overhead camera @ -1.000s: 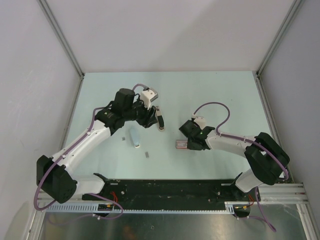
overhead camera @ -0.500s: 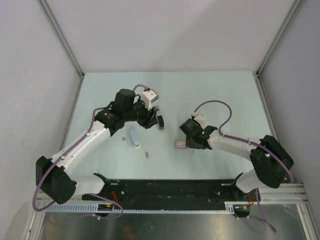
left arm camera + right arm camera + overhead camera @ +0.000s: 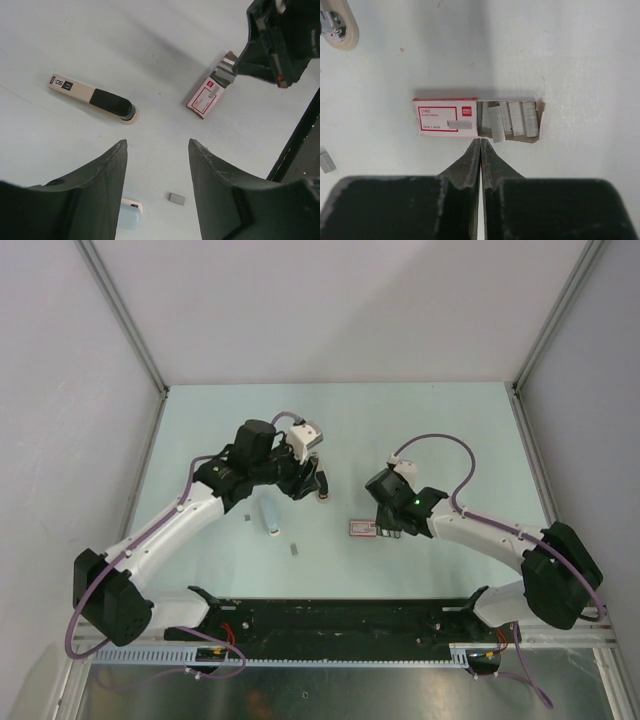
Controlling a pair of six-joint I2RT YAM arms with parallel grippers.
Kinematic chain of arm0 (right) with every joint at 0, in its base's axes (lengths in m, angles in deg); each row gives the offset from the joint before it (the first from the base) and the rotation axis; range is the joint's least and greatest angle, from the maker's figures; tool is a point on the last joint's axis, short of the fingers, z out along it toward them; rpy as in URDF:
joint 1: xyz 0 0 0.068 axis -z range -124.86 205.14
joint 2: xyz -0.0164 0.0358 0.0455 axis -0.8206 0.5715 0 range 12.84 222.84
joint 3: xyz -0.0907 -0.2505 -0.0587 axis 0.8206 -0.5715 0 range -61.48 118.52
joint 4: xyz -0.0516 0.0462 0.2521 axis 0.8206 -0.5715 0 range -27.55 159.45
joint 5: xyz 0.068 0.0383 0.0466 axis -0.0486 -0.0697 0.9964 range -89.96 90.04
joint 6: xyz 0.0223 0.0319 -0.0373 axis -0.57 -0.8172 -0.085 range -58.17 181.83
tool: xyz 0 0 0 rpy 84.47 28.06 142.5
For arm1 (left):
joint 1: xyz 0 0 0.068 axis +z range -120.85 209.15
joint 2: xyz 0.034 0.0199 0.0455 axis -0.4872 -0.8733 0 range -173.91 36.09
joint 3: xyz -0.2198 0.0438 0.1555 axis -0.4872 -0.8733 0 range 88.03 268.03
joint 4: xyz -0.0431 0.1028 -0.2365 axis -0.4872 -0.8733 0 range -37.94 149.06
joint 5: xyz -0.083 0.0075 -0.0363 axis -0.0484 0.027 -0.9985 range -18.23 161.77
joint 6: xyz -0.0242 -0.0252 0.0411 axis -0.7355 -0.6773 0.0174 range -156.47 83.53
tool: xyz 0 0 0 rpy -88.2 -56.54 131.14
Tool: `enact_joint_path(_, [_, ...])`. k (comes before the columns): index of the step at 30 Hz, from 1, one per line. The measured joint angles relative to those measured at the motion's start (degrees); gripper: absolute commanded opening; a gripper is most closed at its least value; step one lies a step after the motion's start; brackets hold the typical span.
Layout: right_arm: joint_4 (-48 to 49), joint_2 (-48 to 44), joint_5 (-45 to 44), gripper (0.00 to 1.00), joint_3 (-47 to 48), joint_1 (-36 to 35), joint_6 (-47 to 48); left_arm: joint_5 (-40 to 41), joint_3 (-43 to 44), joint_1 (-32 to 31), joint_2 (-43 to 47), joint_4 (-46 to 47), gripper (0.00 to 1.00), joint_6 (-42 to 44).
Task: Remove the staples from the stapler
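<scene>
The pale blue and white stapler (image 3: 268,518) lies on the table left of centre. In the left wrist view only its end (image 3: 131,214) shows beside my left finger. A short grey strip of staples (image 3: 294,548) lies loose in front of it, and shows in the left wrist view (image 3: 176,199) and the right wrist view (image 3: 326,162). My left gripper (image 3: 312,480) is open and empty above the table (image 3: 157,145). My right gripper (image 3: 385,529) is shut and empty, its tips (image 3: 480,141) just short of the red-and-white box.
The red-and-white labelled box (image 3: 445,117) lies at centre with its tray (image 3: 512,119) slid out, several staple strips inside. It also shows in the top view (image 3: 362,528). A beige and black stick-shaped item (image 3: 92,97) lies near my left gripper.
My right arm has swung outward to the right and its gripper has drawn back slightly from the box. My left gripper has shifted slightly right. Stapler, loose strip and box have not moved.
</scene>
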Motion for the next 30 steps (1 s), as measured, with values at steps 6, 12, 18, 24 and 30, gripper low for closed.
enact_joint_path(6, [-1.53, -1.99, 1.09, 0.00, -0.59, 1.88, 0.98, 0.48, -1.11, -1.31, -3.23, -0.02, 0.55, 1.42])
enact_joint_path(12, [-1.36, -4.48, 5.75, 0.00, -5.33, 3.50, 2.45, 1.18, -2.03, -3.37, -6.78, -0.04, 0.54, 2.69])
enact_joint_path(18, [-0.52, -4.48, 9.90, 0.00, -7.34, 4.00, 3.74, 2.29, -2.23, -4.59, -8.57, 0.02, 0.54, 3.87])
enact_joint_path(24, [2.23, -2.56, 12.57, 0.00, -7.41, 5.11, 5.09, 2.58, -2.40, -4.96, -8.66, 0.09, 0.54, 3.98])
enact_joint_path(30, [4.13, 0.13, 14.45, 0.00, -7.52, 5.90, 5.81, 2.99, -2.47, -5.18, -8.61, 0.11, 0.54, 4.28])
